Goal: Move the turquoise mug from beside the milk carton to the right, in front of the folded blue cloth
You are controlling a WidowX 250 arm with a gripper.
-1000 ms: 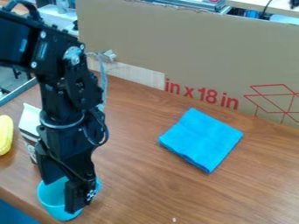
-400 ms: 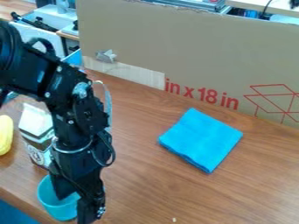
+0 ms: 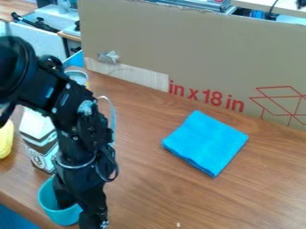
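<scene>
Blue cup [image 3: 62, 217] stays by the tabletop's [image 3: 156, 190] lower-left edge as the open, empty tool [image 3: 81, 213] dips astride its wall, seemingly nearer a grasp.

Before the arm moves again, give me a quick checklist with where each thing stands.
1. Cup upright: ok, standing on the table.
2. Tool at the cup: ok, lowered at its rim, partly inside.
3. Secure hold on the cup: not yet, the tool is still open.
4. Carton clear of the arm: cannot tell, the arm overlaps it from this angle.
5. Blue cloth out of the way: ok, lying well apart from the cup.
</scene>
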